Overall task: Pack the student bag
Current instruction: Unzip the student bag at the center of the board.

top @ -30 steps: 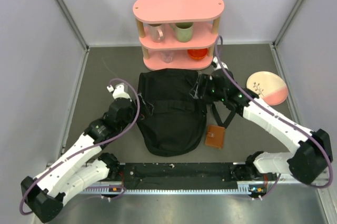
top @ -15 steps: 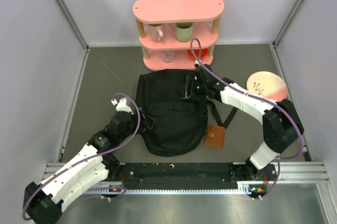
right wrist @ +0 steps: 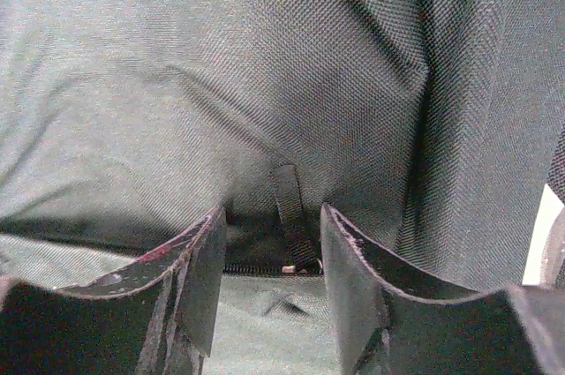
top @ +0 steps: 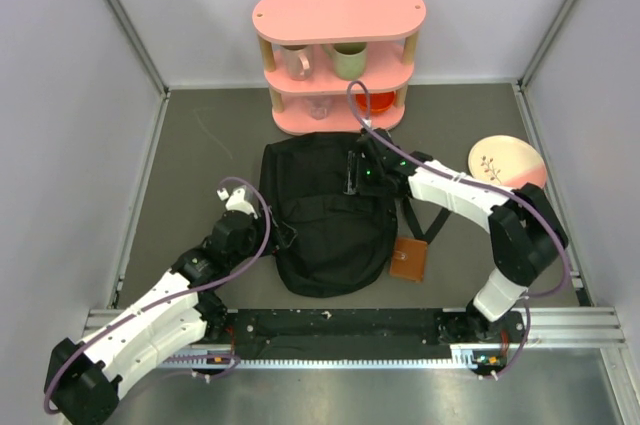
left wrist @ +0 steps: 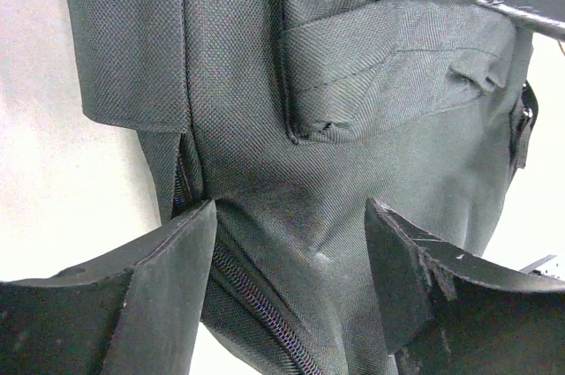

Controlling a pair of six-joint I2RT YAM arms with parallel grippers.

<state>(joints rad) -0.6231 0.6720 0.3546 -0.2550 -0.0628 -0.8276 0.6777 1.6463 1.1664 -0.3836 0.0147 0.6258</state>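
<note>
The right gripper point(right wrist: 274, 234) holds its jaws narrowly apart, straddling a flat webbing zipper pull point(right wrist: 288, 203) without clamping it. The left gripper point(left wrist: 291, 234) has its jaws spread wide over coarse twill weave and a toothed zipper point(left wrist: 256, 304). Both reach the student bag point(top: 320, 235), a soft, rounded black backpack lying flat mid-way across the matte grey surface point(top: 200, 145). A brown leather wallet point(top: 407, 259) lies just beside it.

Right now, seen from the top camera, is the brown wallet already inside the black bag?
No, the brown wallet lies on the table beside the student bag, fully outside it.
</note>
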